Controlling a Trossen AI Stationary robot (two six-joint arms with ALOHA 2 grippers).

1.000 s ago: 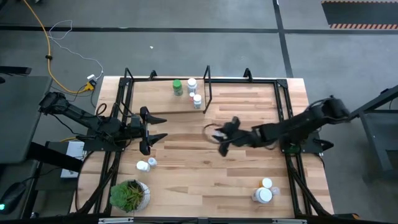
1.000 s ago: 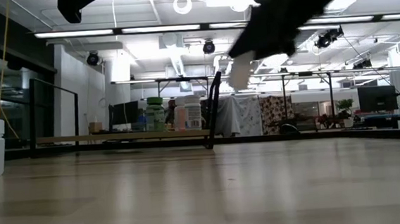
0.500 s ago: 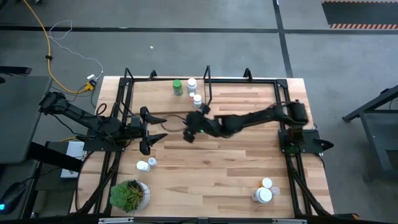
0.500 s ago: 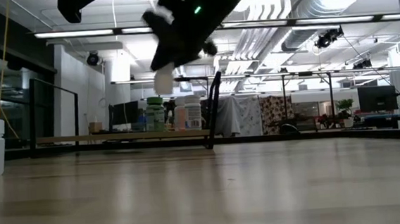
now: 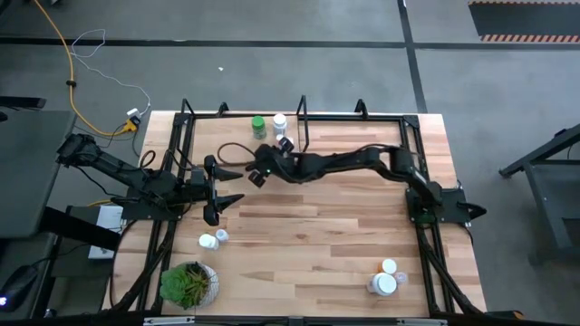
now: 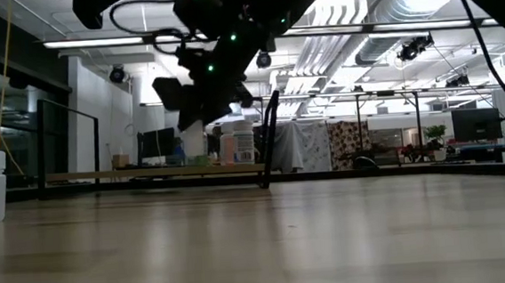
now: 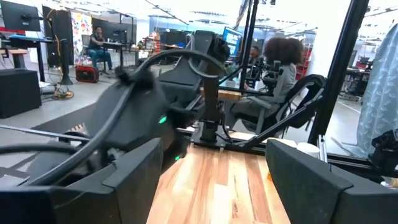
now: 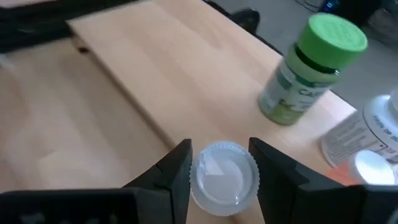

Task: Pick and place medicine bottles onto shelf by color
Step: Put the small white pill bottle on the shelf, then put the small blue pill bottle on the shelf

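Observation:
My right gripper (image 5: 260,170) reaches across the table and hangs over the near edge of the shelf (image 5: 231,145), shut on a white-capped medicine bottle (image 8: 224,177). On the shelf plank (image 8: 186,56) stand a green bottle (image 8: 311,68) and two white bottles (image 5: 279,124) (image 5: 287,145). In the low view the right gripper (image 6: 199,83) hangs above plank height and its bottle shows below the fingers. My left gripper (image 5: 227,186) waits open at the table's left side, near the shelf's left end. My right gripper pinches the white bottle between its two fingers (image 8: 177,168), at the sides just below the cap (image 8: 224,162). It comes from above, at a slant, so the cap faces the wrist camera. The bottle stays upright over the shelf plank's near edge.
Two small white bottles (image 5: 210,240) lie near the left near corner beside a potted plant (image 5: 188,282). Two more white bottles (image 5: 385,281) stand at the right near corner. Black upright posts (image 5: 303,127) frame the shelf. The table's middle (image 5: 317,235) is bare wood.
My right arm has swung from the table's middle toward the left and far edge, carrying the white bottle over to the shelf's near edge. The bottle has stayed in the shut fingers throughout.

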